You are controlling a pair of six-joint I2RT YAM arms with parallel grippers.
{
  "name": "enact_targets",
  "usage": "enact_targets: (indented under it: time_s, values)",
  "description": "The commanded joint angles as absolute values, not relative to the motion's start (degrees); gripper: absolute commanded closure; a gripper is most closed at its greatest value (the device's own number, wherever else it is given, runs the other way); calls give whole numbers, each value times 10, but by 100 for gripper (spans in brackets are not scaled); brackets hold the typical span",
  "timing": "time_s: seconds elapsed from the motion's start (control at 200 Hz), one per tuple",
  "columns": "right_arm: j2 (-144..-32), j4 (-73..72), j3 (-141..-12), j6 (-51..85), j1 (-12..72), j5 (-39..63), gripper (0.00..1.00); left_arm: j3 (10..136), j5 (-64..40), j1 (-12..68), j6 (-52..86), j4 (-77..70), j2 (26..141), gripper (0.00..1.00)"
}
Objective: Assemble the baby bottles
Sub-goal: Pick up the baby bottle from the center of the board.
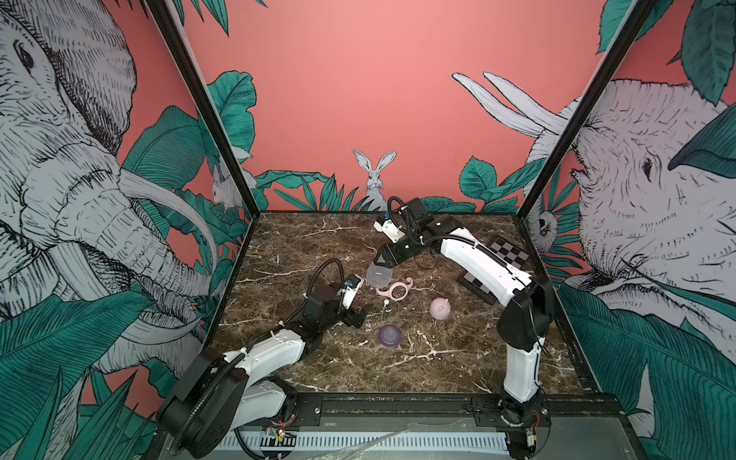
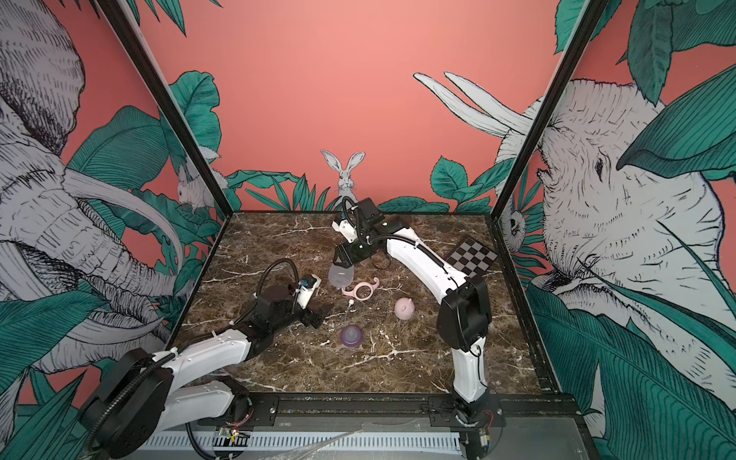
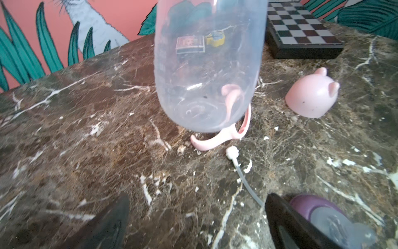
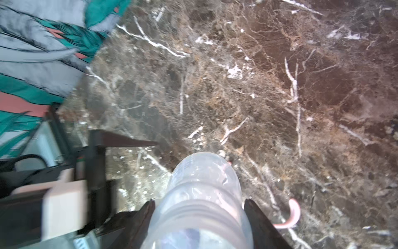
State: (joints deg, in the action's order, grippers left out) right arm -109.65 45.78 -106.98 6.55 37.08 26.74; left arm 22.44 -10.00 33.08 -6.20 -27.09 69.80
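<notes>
I see the clear bottle hanging base-down mid-worktop, just beside the pink collar ring; the straw, purple nipple and eared pink cap lie nearer the front edge.

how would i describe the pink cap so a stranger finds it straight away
On the brown marble table, go from the checkered board toward the front edge. The pink cap sits there on its own: a closed dome with two small ears, unlike the open pink handled ring and the purple nipple nearby.
</notes>
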Motion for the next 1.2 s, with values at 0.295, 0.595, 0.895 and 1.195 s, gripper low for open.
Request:
enact_targets:
  time_s: [0.295, 0.595, 0.895, 1.195]
  values:
    - [-1015, 328, -959, 186, 371, 401, 48, 294, -186, 335, -91, -369, 714, 0]
    - [-1001, 287, -935, 209, 364, 418, 49, 311, -189, 335, -103, -317, 711, 12]
    - [-980, 258, -909, 225, 347, 417, 51, 299, -181, 335, -100, -298, 693, 9]
    - [-981, 254, -903, 229, 347, 429, 50, 305, -162, 335, -95, -314, 706, 14]
